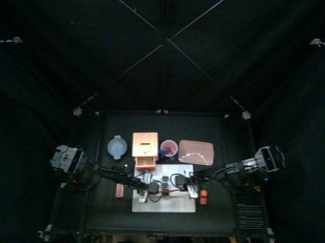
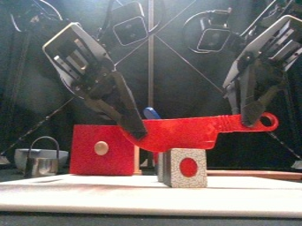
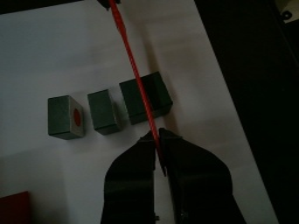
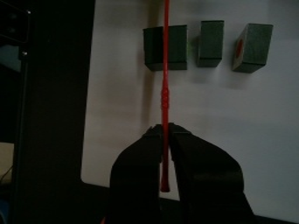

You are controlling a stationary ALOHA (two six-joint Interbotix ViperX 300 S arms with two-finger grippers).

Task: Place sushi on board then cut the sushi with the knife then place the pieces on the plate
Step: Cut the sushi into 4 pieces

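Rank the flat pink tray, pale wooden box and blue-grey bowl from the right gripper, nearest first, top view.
1. Flat pink tray, behind the right gripper holding the red toy knife.
2. Pale wooden box, back centre.
3. Blue-grey bowl, back left.

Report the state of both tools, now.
Left tool: closed on the red knife.
Right tool: closed on the same red knife.
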